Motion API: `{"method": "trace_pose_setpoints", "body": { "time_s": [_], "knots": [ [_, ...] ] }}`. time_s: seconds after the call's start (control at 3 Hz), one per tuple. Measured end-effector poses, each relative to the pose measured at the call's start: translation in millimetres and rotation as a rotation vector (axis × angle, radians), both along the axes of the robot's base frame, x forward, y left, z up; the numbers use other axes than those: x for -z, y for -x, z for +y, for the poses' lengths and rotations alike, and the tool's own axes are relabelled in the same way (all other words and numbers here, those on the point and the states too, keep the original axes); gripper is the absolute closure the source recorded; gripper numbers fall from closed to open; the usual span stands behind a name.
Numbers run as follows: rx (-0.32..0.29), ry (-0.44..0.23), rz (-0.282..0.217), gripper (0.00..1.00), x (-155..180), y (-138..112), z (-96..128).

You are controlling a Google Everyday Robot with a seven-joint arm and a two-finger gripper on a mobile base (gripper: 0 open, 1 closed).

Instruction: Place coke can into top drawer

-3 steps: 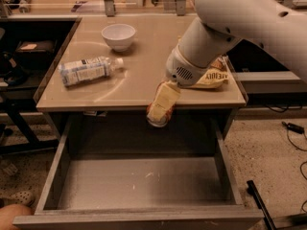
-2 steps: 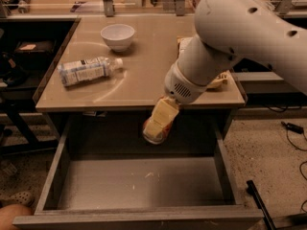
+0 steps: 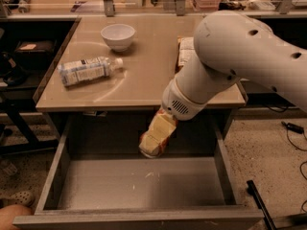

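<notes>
coke can [image 3: 161, 114] sits in the pincer [image 3: 151, 147], mostly hidden, only orange slivers show along the fingers. Pincer is closed on it, angled down-left, just below the tabletop [image 3: 144, 80] front edge and over the rear of the open top drawer [image 3: 120, 188]. Can't tell if it touches the drawer bottom. On the tabletop: 1 plastic bottle [image 3: 88, 70] lying on its side, 1 white bowl [image 3: 118, 35], and a packet [image 3: 186, 51] partly behind the arm.
</notes>
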State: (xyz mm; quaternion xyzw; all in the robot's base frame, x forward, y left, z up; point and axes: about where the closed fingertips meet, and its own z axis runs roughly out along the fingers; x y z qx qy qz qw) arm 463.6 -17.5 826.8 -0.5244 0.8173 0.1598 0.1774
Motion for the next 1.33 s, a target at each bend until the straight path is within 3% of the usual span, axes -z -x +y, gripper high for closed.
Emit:
{"method": "trace_pose_setpoints", "body": {
  "time_s": [0.33, 1.0, 1.33],
  "knots": [
    [0.025, -0.012, 0.004, 1.00, 22, 4, 3],
    [0.100, -0.123, -0.030, 1.00, 104, -6, 15],
    [0.102, -0.131, -0.027, 1.00, 111, -5, 21]
  ]
}}
